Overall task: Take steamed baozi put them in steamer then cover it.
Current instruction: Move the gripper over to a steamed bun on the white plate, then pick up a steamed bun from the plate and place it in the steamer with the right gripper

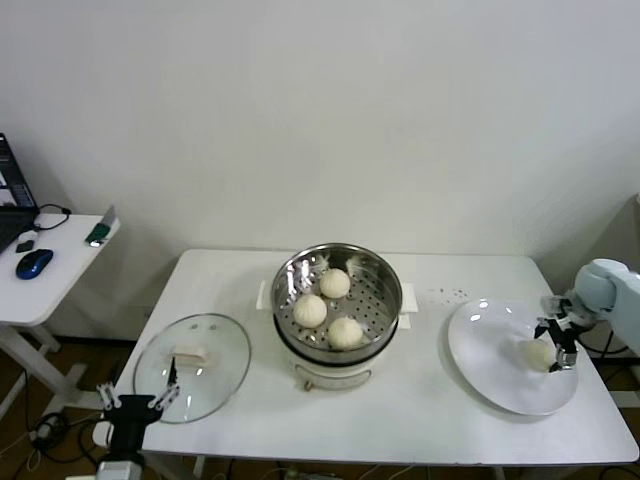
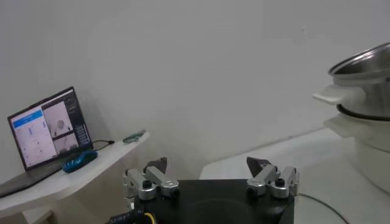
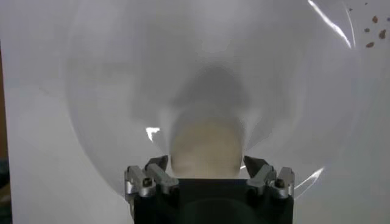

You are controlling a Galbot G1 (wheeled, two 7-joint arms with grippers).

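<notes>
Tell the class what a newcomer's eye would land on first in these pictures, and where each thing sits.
The shiny steamer at the table's middle, three baozi inside. On the robot's right, the right gripper is open around the last baozi on the white plate. The glass cover lies on the table's left, with the left gripper open beside it.

My right gripper (image 1: 556, 345) is black with silver fingers. The bun (image 1: 538, 353) between them is cream-white, on a plain white plate (image 1: 490, 375) with a few brown specks near its far left rim. Three cream-white buns (image 1: 329, 308) sit in the shiny steel steamer (image 1: 380, 275); its floor is dotted with holes, base white. Clear glass cover (image 1: 225, 370) at near left, white handle. Table (image 1: 420, 420) white.
</notes>
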